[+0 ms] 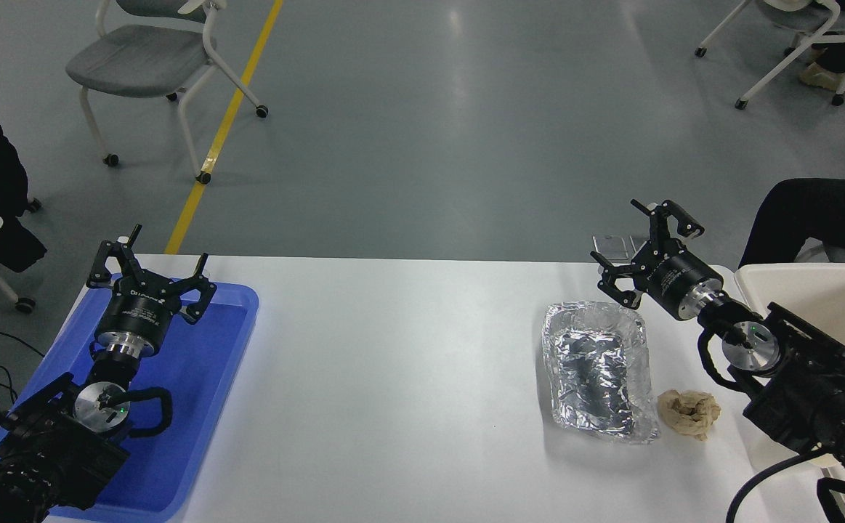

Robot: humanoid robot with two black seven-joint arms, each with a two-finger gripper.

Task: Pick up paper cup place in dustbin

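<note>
No paper cup shows in the head view. The dustbin point(822, 290), a cream bin with a thick rounded rim, stands at the table's right edge, partly covered by my right arm. My right gripper point(644, 250) is raised over the table's far right part, just left of the bin and beyond the foil tray. It is open with nothing between its fingers. My left gripper point(147, 270) is parked open over the blue tray.
A crinkled silver foil tray point(596, 367) lies right of centre, with a crumpled tan paper wad point(689, 412) beside it. A blue tray point(197, 392) fills the left end. A person in black point(822, 218) sits beyond the bin; chairs stand on the floor behind.
</note>
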